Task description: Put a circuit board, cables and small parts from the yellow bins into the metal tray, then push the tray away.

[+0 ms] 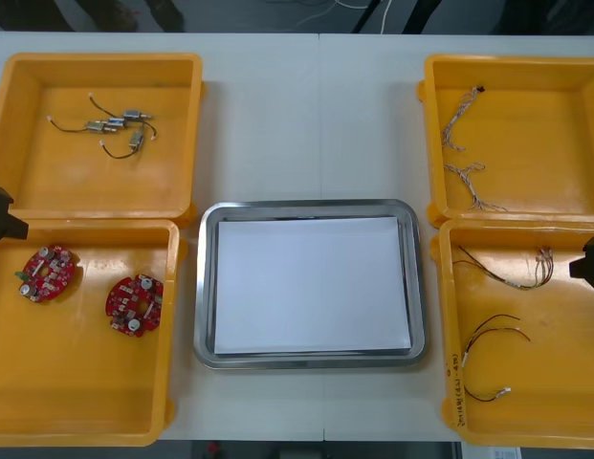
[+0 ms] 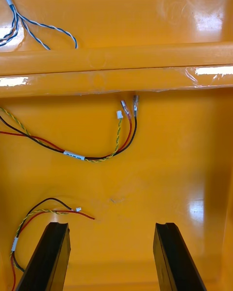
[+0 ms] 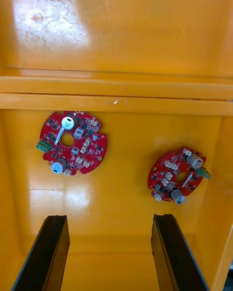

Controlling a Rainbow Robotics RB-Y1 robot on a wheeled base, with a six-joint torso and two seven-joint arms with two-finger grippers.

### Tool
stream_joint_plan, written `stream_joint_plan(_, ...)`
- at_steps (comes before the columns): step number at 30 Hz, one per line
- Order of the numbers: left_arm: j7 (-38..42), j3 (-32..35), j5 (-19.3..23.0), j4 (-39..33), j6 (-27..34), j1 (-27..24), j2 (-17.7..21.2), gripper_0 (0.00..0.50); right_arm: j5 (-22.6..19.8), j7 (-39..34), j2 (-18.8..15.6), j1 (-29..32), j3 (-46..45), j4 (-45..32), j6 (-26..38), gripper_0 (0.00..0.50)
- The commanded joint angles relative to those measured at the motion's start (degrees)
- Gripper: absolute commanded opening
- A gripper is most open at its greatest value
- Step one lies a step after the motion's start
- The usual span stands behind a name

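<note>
- two red circuit boards [image 3: 73, 142] lie flat in the near left yellow bin [image 1: 86, 382]; the metal tray [image 1: 306, 205] holds none yet.
- the left hand [image 3: 109, 218] hangs open above them and could come down between them, grabbing nothing.
- the right hand [image 2: 110, 225] hangs open over thin cables [image 2: 97, 148], which could slip or tangle.

A pale counter [image 1: 263, 124] spans the scene left to right, a thin seam [image 1: 319, 124] running near to far down its middle. Dark floor [image 1: 239, 11] lies beyond its far edge.
</note>
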Motion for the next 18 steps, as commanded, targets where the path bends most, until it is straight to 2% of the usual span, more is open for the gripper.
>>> stream_joint_plan(1,-3.2,1.4,0.4,-1.4,0.4,0.8,2.1,0.500,-0.5,-1.3,0.3,0.8,-0.7,-0.4,0.2,0.500)
stream_joint_plan(18,-3.2,1.4,0.4,-1.4,0.4,0.8,2.1,0.500,-0.5,-1.3,0.3,0.8,-0.7,-0.4,0.2,0.500)
